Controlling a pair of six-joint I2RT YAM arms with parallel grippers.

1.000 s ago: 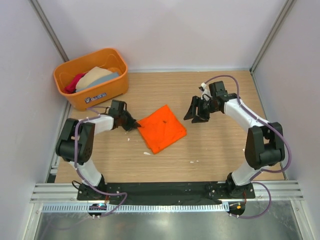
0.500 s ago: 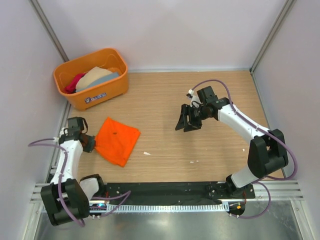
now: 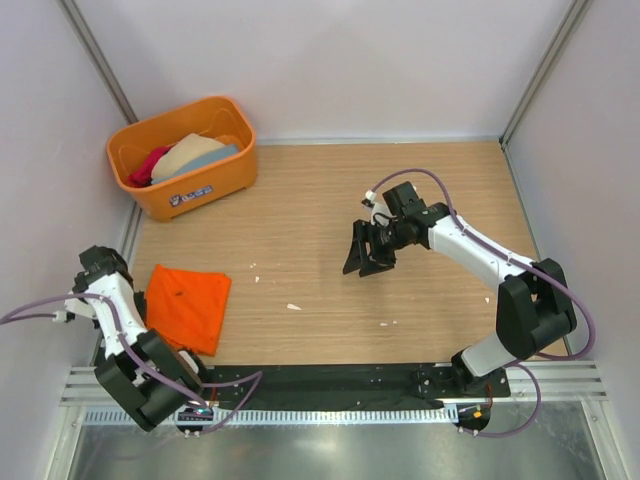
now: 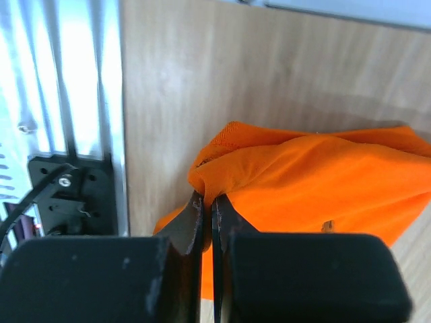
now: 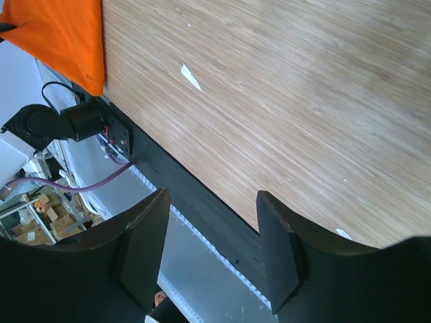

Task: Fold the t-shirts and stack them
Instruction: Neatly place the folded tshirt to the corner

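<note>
So here's where you're at: your left hand (image 4: pixel 207 202) is clenched on a bunched-up edge of the bright orange cloth t-shirt (image 3: pixel 190 305). The jaws are pinched right together with a fold of fabric caught between them. That shirt is lying on the light wooden table (image 3: pixel 320 190) at the near left corner, folded down to a rough rectangle. Its grabbed edge is puckered up a bit, and it's close to the silver metal rail (image 4: pixel 74 81) that runs along the table's left side. Your left arm is swung way out over that left edge. Your right hand (image 3: pixel 362 265) is hanging over the table a little right of centre, fingers spread apart with nothing in them, only bare wood and the table's dark front edge with the grey area beyond it showing between them in the right wrist view. It's well apart from the orange shirt, which only peeks into the top left corner of that view. Back at the far left corner sits the rigid orange plastic tub (image 3: pixel 200 190) with a label on its front wall. Piled loose inside it you've got a beige cloth shirt (image 3: pixel 185 150), a crimson-pink cloth shirt (image 3: pixel 148 163) and a grey-blue cloth shirt (image 3: pixel 222 153). A few small white scraps (image 3: pixel 293 306) are scattered on the wood between the two hands.
</note>
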